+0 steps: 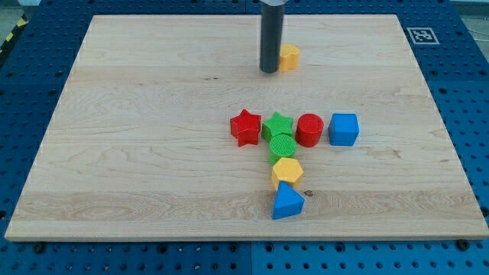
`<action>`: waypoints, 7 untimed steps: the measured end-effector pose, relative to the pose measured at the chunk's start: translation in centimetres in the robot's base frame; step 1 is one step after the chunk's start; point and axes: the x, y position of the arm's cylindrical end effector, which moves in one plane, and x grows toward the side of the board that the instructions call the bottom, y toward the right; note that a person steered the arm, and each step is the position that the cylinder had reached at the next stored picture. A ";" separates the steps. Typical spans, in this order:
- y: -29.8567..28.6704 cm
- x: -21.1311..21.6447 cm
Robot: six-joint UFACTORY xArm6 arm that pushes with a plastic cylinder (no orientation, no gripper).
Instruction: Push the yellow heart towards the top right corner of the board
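The yellow heart (289, 56) lies on the wooden board (137, 130) near the view's top, a little right of centre. My tip (269, 70) is at the heart's left side, touching or almost touching it; the rod hides the heart's left edge. The board's top right corner (393, 18) is far to the right of the heart.
Below the heart a row runs left to right: red star (245, 127), green star (278, 124), red cylinder (309, 130), blue cube (344, 129). Under the green star stand a green cylinder (283, 146), a yellow hexagon (287, 172) and a blue triangle (287, 202).
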 end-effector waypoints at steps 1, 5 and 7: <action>1.8 -0.6; 3.8 -4.2; 6.8 -4.2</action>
